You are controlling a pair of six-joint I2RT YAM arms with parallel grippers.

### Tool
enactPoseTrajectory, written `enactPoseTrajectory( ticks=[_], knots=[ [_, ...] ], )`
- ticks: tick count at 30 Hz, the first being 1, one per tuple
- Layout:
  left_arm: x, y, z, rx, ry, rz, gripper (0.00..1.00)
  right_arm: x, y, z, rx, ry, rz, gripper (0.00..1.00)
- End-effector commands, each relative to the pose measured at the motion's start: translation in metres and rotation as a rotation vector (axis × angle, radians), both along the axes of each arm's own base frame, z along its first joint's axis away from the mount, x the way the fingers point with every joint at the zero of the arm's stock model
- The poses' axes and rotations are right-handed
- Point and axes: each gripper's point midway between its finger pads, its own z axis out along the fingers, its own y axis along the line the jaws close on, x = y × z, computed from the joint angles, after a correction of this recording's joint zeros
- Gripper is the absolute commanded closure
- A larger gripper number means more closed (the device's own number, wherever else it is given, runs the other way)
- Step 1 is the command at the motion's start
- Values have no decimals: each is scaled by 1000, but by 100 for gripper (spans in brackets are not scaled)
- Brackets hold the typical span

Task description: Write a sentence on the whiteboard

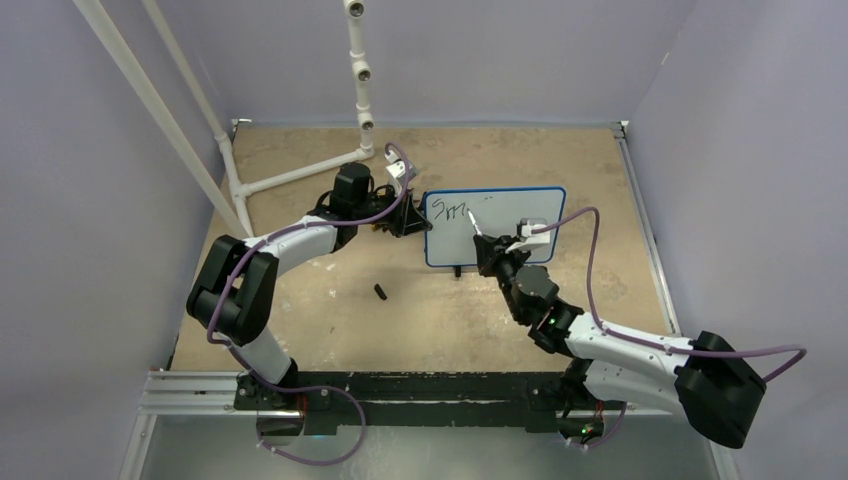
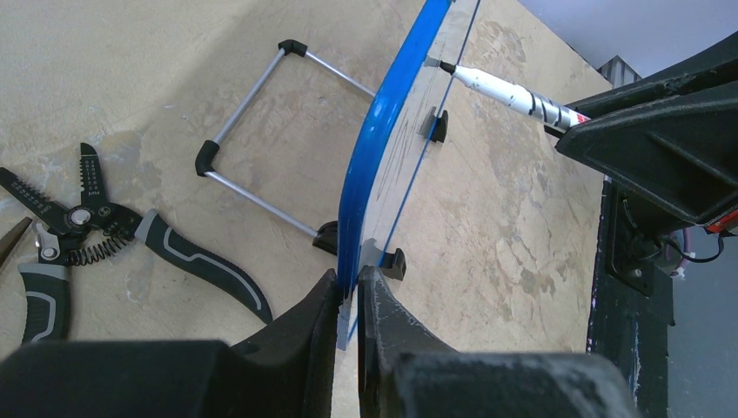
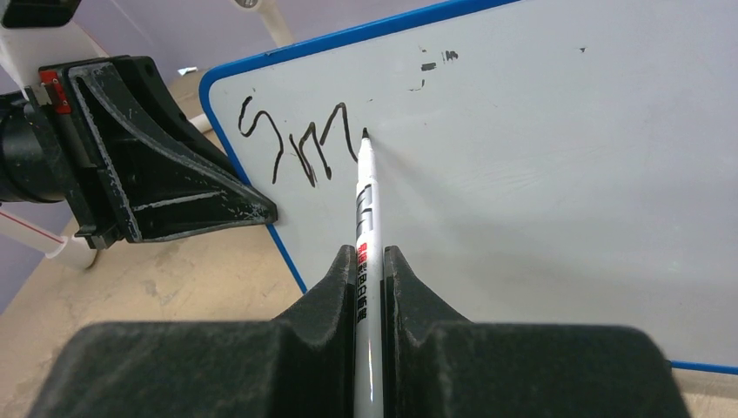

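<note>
The whiteboard (image 1: 520,235) stands upright on the table, white with a blue frame (image 2: 374,148). My left gripper (image 1: 412,218) is shut on its left edge (image 2: 350,277); one of its fingers (image 3: 174,183) shows in the right wrist view. My right gripper (image 1: 490,250) is shut on a white marker (image 3: 364,218), also seen in the left wrist view (image 2: 513,91). The marker's tip touches the board face (image 3: 540,174) just right of the black letters "Sm" (image 3: 300,144), at the board's top left (image 1: 452,212).
Black-handled wire strippers (image 2: 87,235) lie behind the board beside its wire stand (image 2: 252,131). A small black cap (image 1: 381,292) lies on the table in front of the left arm. A white pipe frame (image 1: 300,172) stands at the back left.
</note>
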Motion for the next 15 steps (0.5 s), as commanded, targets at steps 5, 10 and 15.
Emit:
enactPoseTrajectory(
  ticks=[5,10,15],
  knots=[
    [4,-5,16,-16,-55,-15,100,-3,-6,-7,32,33,-25,100],
    [4,-5,17,-17,-57,-15,100,-6,-4,-13,35,52,-9,100],
    [4,-5,18,-17,-59,-16,100,-7,-3,-15,29,59,-1,100]
  ],
)
